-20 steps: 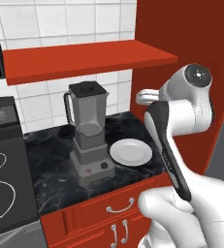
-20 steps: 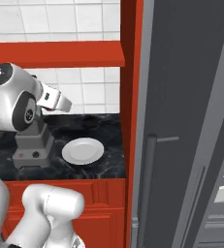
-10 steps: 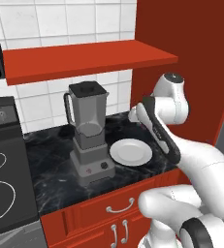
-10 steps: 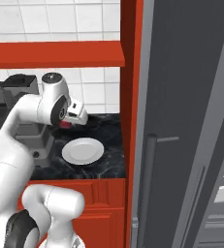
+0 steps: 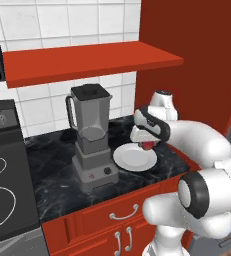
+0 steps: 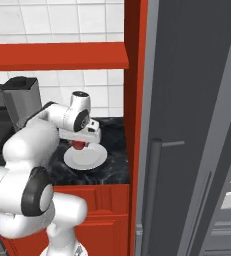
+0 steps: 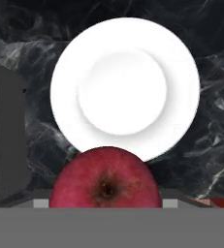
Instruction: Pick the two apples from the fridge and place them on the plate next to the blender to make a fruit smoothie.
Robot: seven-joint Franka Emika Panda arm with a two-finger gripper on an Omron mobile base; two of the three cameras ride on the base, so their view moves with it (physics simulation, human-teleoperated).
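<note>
My gripper (image 5: 147, 145) is shut on a dark red apple (image 5: 147, 146), holding it just above the right rim of the white plate (image 5: 132, 159). From the right base the apple (image 6: 79, 145) hangs over the plate (image 6: 89, 159). In the hand view the apple (image 7: 105, 179) fills the bottom centre, with the bare plate (image 7: 124, 87) just above it in the picture, on black marble. The grey blender (image 5: 91, 135) stands left of the plate, and its jug (image 6: 22, 100) rises behind my arm. The fridge (image 6: 197, 125), tall and grey with a dark bar handle, stands at the right.
A red shelf (image 5: 87, 59) hangs over the counter and a red cabinet side (image 6: 133, 90) stands between counter and fridge. A stove (image 5: 2, 190) lies to the far left. The blender base (image 7: 2, 140) is close at the left in the hand view.
The arm swung down and forward from high above the counter, carrying the apple to just above the plate's rim. Plate and blender have stayed put.
</note>
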